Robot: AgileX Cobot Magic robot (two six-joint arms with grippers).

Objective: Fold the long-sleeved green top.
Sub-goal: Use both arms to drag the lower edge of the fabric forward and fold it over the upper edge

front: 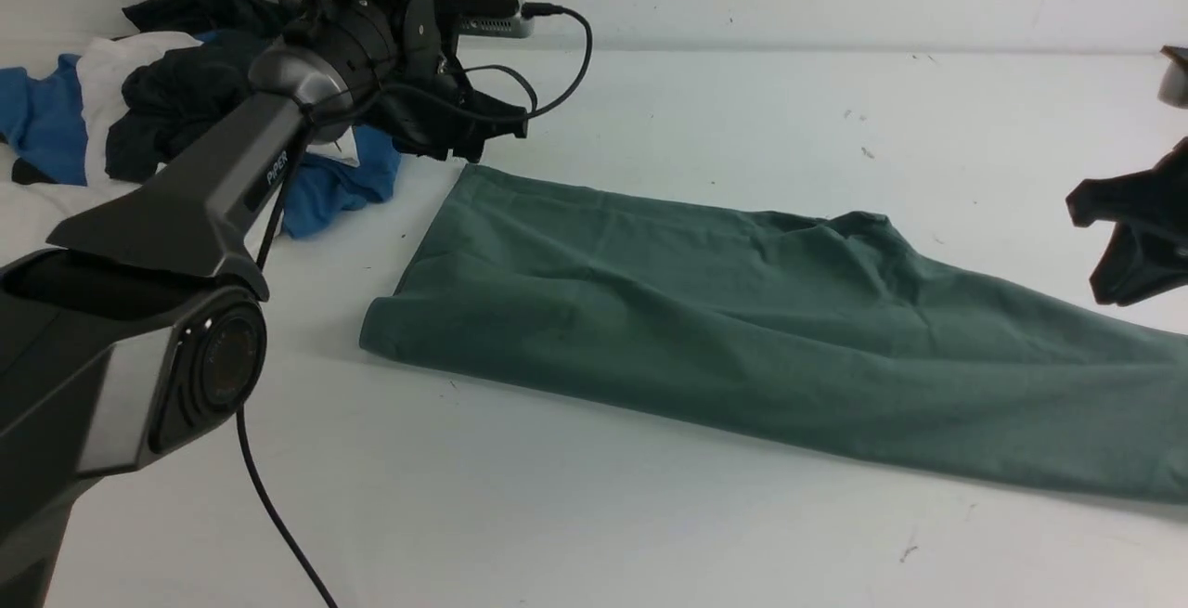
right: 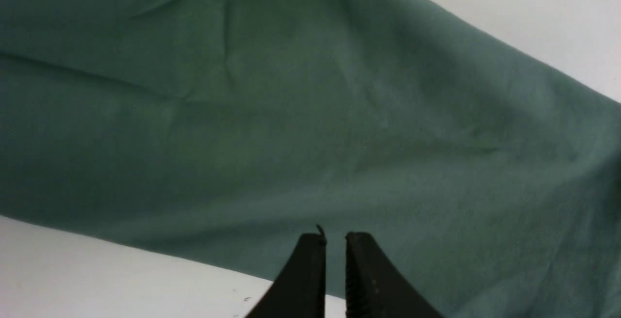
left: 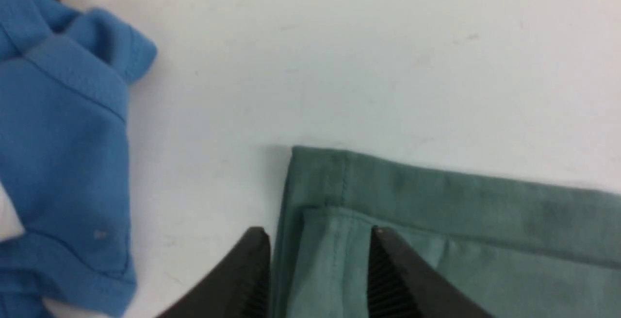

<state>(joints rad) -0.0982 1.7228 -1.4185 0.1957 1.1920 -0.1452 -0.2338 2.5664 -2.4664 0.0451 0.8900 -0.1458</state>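
Observation:
The green long-sleeved top (front: 742,329) lies on the white table, folded into a long band running from left of centre out past the right edge. No logo, cuff or neck label shows. My left gripper (front: 483,139) hovers at the band's far left corner. In the left wrist view it (left: 318,240) is open, its jaws straddling the stitched hem corner of the green top (left: 461,221). My right gripper (front: 1114,237) hangs above the band's right part. In the right wrist view it (right: 335,240) is shut but for a thin slit and empty, over the green cloth (right: 291,114).
A pile of clothes sits at the back left: a bright blue garment (front: 334,186), a dark charcoal one (front: 176,97) and a white one (front: 111,70). The blue garment (left: 63,138) lies close beside the left gripper. A black cable (front: 278,515) hangs from the left arm.

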